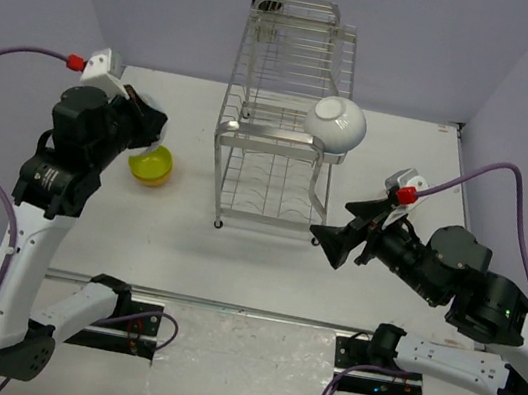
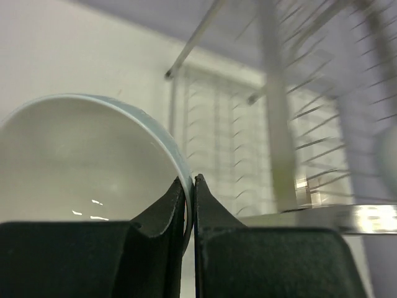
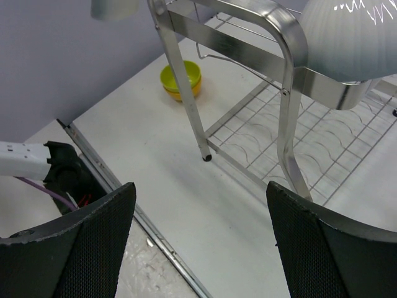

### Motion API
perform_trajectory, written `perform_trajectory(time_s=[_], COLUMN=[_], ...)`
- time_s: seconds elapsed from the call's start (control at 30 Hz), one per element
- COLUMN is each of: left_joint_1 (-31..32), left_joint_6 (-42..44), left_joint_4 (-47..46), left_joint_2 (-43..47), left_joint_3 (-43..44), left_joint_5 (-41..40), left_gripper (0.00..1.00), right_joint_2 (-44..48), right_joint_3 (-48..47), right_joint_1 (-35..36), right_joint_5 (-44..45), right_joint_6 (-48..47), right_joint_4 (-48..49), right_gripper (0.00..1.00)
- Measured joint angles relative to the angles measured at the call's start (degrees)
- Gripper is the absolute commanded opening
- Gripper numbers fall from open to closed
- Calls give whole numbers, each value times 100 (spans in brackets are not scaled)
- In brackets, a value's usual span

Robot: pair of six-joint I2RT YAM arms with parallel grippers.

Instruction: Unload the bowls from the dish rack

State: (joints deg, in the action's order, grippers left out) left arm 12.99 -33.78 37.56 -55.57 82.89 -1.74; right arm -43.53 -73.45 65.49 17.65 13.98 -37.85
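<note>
In the top external view the dish rack [image 1: 281,109] stands at the upper centre of the table [image 1: 252,267], with a white bowl [image 1: 336,123] tipped on its side at the right edge of the upper tier. To the left of the rack, a lime green bowl [image 1: 151,162] sits nested in an orange-yellow bowl [image 1: 135,169] on the tabletop, just below the left gripper [image 1: 146,127]. The right gripper [image 1: 330,241] points at the rack's lower right leg. In the left wrist view the left gripper [image 2: 191,184] is pinched tight on the rim of a second white bowl [image 2: 80,161], with the rack's wires blurred at right. In the right wrist view the right gripper [image 3: 198,239] has its fingers [image 3: 74,248] spread wide with nothing between them. Beyond them are a rack leg, the racked white bowl at upper right, and the nested colored pair at upper centre.
</note>
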Motion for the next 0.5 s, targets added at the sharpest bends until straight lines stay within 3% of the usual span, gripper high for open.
perform_trajectory(time_s=[0.23, 0.5], left_joint_1=[0, 354], left_joint_6=[328, 249], left_joint_4=[1622, 1838], left_joint_2=[-28, -28], left_joint_3=[-1353, -2234], left_joint_5=[-581, -942], left_gripper=[0, 0], right_joint_2=[-81, -68], right_joint_3=[-4, -4], right_joint_1=[0, 0], right_joint_5=[192, 557], right_joint_6=[66, 205], right_joint_4=[-208, -232], right_gripper=[86, 86])
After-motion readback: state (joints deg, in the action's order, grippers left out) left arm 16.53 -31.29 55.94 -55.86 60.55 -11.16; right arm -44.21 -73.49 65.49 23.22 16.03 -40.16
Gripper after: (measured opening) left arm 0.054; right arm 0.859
